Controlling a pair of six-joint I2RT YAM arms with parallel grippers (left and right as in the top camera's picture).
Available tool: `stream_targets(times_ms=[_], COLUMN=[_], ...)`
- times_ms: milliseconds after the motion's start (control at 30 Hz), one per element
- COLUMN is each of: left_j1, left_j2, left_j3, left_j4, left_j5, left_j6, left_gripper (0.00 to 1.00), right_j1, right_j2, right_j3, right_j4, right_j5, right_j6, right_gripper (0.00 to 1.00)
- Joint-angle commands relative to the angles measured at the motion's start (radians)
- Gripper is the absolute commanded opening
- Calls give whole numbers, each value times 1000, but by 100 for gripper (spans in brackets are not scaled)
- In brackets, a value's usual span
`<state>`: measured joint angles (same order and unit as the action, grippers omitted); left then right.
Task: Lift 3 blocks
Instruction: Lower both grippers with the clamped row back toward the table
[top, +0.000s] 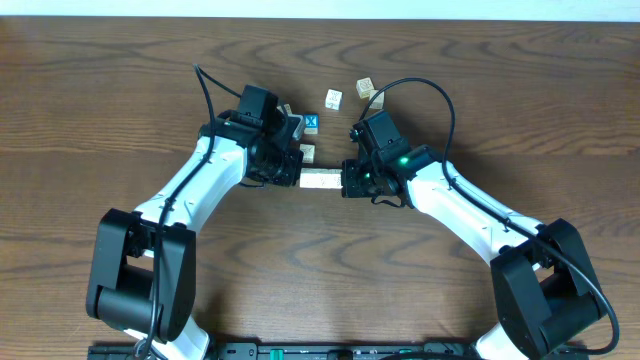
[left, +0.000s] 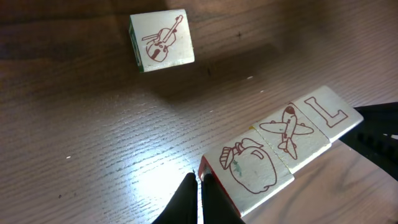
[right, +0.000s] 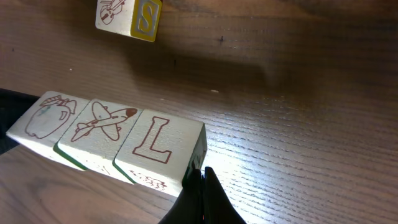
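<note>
Three cream blocks (top: 320, 180) form one straight row between my two grippers, above the table with its shadow beneath. In the left wrist view they read apple block (left: 252, 168), airplane block (left: 289, 134) and L block (left: 326, 112). My left gripper (left: 199, 182) is shut, its tips pressed against the apple block's end face. My right gripper (right: 202, 175) is shut too, pushing on the end of the L block (right: 155, 142); beyond it sit the airplane block (right: 99, 124) and apple block (right: 46, 118). Overhead, the left gripper (top: 297, 178) and right gripper (top: 345, 182) squeeze the row endwise.
A loose violin cube (left: 161, 40) lies on the wooden table (top: 120, 90) just behind the row. Farther back are a blue cube with a white X (top: 311, 123) and more cubes (top: 333, 98), (top: 366, 88). Both arms angle in from the near corners.
</note>
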<state>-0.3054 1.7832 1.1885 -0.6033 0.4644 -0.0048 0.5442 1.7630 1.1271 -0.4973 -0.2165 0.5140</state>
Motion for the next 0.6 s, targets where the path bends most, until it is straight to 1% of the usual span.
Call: stream_targets(times_ms=[0, 233, 567], left_j1=[-68, -68, -68], left_j2=[14, 14, 14], left_j3=[-24, -66, -72], left_j4=[26, 75, 86], left_j5=[182, 183, 183], left_j6=[-22, -54, -54], left_gripper=[7, 7, 7], right_j1=[27, 27, 27], right_j2=[6, 6, 6], right_j3=[51, 51, 51], right_j4=[42, 44, 44], right_j5=[-184, -184, -176], right_j6=[-6, -6, -7], right_gripper=[1, 1, 1])
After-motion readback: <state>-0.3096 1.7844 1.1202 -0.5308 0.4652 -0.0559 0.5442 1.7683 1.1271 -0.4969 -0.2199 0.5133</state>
